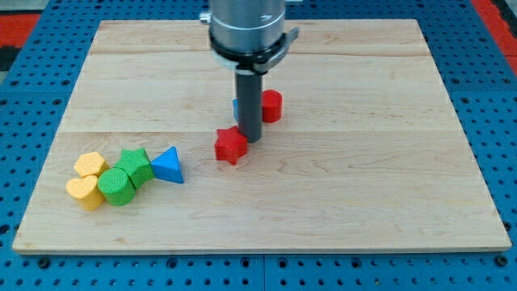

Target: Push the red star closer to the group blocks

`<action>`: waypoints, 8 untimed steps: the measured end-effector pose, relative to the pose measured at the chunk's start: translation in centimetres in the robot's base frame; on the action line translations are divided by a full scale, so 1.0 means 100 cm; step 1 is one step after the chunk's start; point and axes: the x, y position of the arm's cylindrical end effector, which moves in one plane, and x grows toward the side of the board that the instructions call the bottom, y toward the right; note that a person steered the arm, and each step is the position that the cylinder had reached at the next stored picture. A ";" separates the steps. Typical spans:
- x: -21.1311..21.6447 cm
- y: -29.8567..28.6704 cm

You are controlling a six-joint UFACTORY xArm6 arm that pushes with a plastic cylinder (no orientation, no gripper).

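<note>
The red star [230,145] lies near the middle of the wooden board [363,186]. My tip [250,139] stands at the star's upper right edge, touching or nearly touching it. The group sits at the view's lower left: a blue triangle [169,165], a green star [135,164], a green cylinder [117,187], a yellow block [90,165] and a yellow heart [84,193]. The red star is a short gap to the right of the blue triangle.
A red cylinder [272,106] stands just right of the rod. A blue block [237,108] peeks out behind the rod, mostly hidden. A blue perforated surface [485,65] surrounds the board.
</note>
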 end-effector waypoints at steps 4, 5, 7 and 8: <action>-0.004 -0.077; 0.001 -0.110; 0.003 -0.055; 0.005 -0.031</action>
